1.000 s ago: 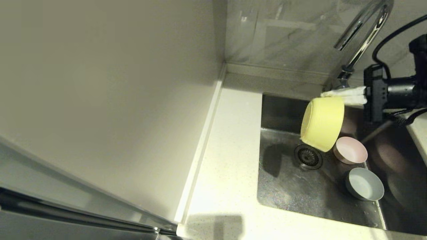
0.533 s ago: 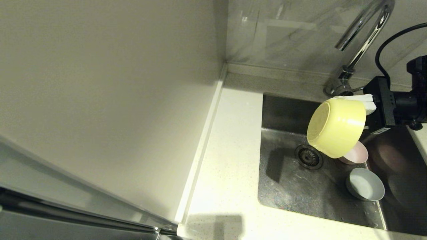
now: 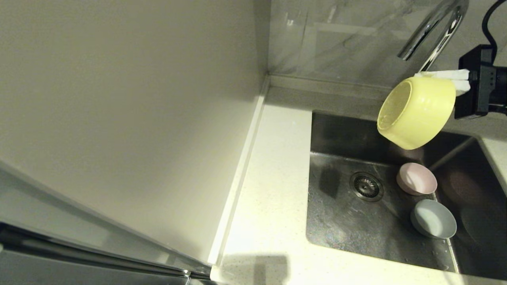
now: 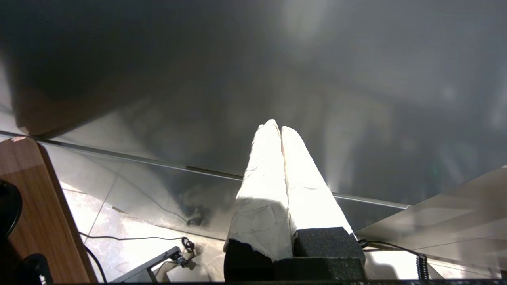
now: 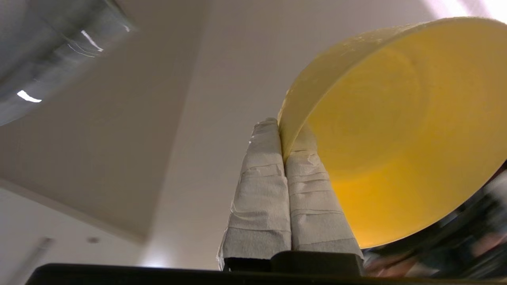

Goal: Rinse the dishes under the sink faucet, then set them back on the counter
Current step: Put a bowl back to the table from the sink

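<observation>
My right gripper point(image 3: 439, 75) is clamped tight on the yellow bowl's point(image 3: 416, 113) rim, holding it tipped on its side over the sink's point(image 3: 340, 225) back edge, just below the faucet point(image 3: 431, 31) spout, I judge for rinsing. Pink point(image 3: 416, 179) and grey bowls point(image 3: 433, 218) wait right of the drain point(image 3: 366, 186). My left gripper point(image 4: 280, 130) is parked, closed and empty.

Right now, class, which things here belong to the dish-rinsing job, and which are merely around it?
Job: yellow bowl gripped by right gripper; pink bowl; grey-blue bowl; sink; faucet; counter.
Around: side panel; parked left gripper.
</observation>
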